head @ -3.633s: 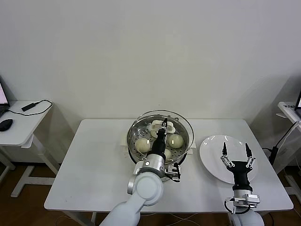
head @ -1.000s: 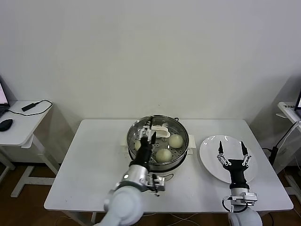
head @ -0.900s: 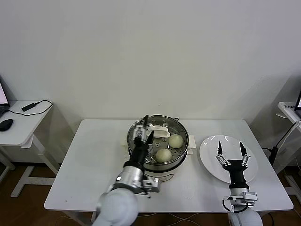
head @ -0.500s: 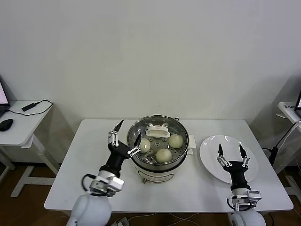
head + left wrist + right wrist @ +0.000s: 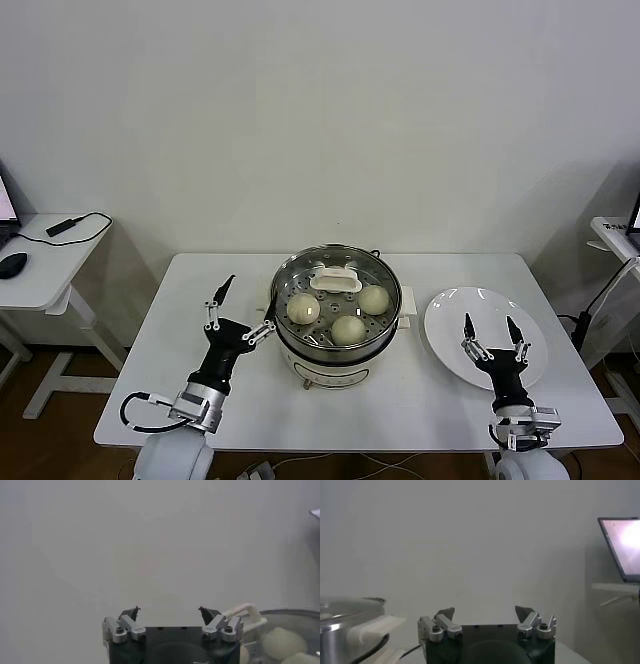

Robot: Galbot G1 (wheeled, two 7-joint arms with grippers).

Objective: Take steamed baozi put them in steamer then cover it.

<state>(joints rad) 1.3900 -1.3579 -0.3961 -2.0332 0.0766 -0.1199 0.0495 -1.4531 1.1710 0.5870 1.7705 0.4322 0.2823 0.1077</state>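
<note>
The steamer [image 5: 337,345] stands at the table's middle on its cream-white base. The clear glass cover [image 5: 385,280] lies on it, bar handle [image 5: 336,281] on top. Three steamed baozi show through the glass [image 5: 303,308] [image 5: 348,329] [image 5: 373,298]; a fourth is hidden. My left gripper [image 5: 251,302] is open and empty, just left of the steamer. In the left wrist view my left gripper [image 5: 169,610] is open, with the steamer [image 5: 287,614] and a baozi [image 5: 277,642] beside it. My right gripper [image 5: 488,320] [image 5: 485,611] is open and empty over the white plate [image 5: 450,310].
The white plate is bare, right of the steamer. A side table [image 5: 40,270] with a mouse and a cable stands at far left. A laptop [image 5: 621,545] sits on a stand at far right. The steamer's side handle [image 5: 374,625] shows in the right wrist view.
My left gripper set the cover on the steamer, let go of the handle, opened and drew back to the left. My right gripper sank slightly over the plate.
</note>
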